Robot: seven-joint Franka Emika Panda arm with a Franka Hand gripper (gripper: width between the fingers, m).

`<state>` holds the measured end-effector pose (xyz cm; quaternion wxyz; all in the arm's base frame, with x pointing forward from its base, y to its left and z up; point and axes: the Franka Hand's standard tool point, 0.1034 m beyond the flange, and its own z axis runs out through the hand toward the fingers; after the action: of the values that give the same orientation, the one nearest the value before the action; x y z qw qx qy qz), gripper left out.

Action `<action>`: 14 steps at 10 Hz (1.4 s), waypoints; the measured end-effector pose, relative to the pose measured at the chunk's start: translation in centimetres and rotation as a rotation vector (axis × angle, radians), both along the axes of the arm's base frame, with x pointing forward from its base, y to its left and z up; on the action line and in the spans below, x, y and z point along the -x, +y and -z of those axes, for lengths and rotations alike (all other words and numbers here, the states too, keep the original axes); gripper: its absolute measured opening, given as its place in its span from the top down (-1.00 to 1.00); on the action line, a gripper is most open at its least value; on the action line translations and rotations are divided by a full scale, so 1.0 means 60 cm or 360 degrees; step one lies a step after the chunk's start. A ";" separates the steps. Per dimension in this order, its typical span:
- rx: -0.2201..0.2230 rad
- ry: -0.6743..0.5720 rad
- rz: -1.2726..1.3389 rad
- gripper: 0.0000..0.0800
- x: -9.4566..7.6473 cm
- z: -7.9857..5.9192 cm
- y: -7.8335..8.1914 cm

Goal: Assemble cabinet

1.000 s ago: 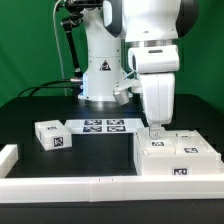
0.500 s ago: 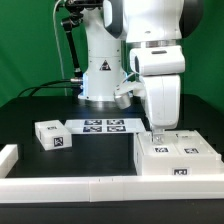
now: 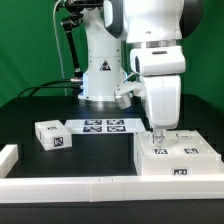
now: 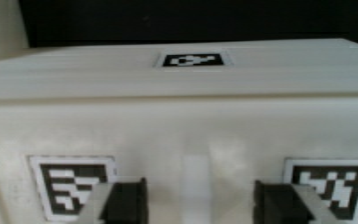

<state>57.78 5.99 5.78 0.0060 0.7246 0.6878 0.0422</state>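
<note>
Exterior view's left: loose block [image 3: 50,135] on the counter [image 3: 95,158], unmoved. Marker board [image 3: 103,126] mid, same. Exterior view's right: arm [image 3: 160,70] crept a hair rightward over the last second and is now parked, jaws down at the far-left top of the cabinet [image 3: 180,166]. Reads as letting go at the cabinet. Block well apart. Wrist view adds what the exterior hides: jaws partly open, a raised white handle between them, a tag [image 4: 73,190] either side. Touching the top or not: can't tell.
</note>
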 end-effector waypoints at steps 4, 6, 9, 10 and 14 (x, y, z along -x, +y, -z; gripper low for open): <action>0.0001 -0.0074 0.0058 -0.76 0.024 -0.026 -0.006; -0.0018 -0.0163 0.0203 -0.98 0.060 -0.052 -0.011; -0.0060 -0.0217 0.0384 -0.99 0.101 -0.058 -0.012; -0.0085 -0.0211 0.0494 -0.99 0.119 -0.051 -0.006; -0.0151 -0.0227 0.0645 -0.99 0.146 -0.035 0.022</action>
<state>49.02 7.30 7.89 0.0288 0.8427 0.5233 0.1235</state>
